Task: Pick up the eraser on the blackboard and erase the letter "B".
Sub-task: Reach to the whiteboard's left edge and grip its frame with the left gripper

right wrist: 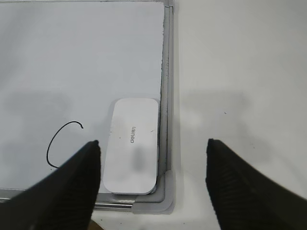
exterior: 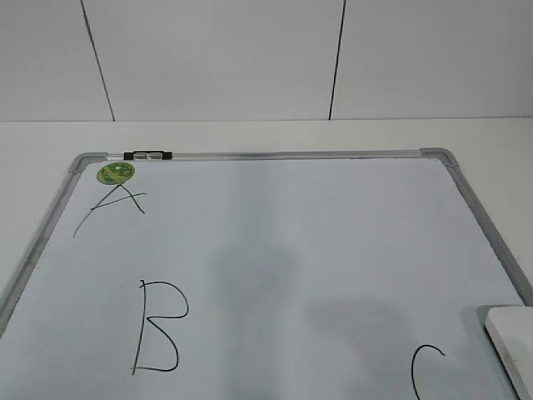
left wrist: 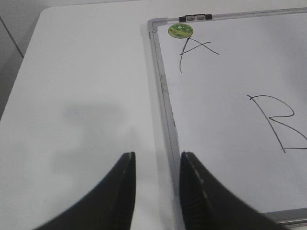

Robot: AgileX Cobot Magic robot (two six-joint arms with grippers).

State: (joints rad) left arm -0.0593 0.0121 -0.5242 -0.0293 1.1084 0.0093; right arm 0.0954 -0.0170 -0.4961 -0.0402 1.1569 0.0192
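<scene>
The blackboard (exterior: 275,242) lies flat on the table, pale grey with a silver frame. The letter "B" (exterior: 158,327) is drawn in black at its near left and shows in the left wrist view (left wrist: 280,122). The eraser (exterior: 512,342) is a white flat block in the board's near right corner; in the right wrist view (right wrist: 132,146) it lies against the frame. My right gripper (right wrist: 152,146) is open wide above the eraser and the frame corner. My left gripper (left wrist: 157,158) is open above the board's left frame edge. Neither gripper shows in the exterior view.
A slanted "A" (exterior: 108,208) and a round green sticker (exterior: 116,172) sit at the board's far left corner. A curved "C" (exterior: 426,371) is near the eraser. A black clip (exterior: 147,155) is on the far frame. White table (left wrist: 86,96) surrounds the board.
</scene>
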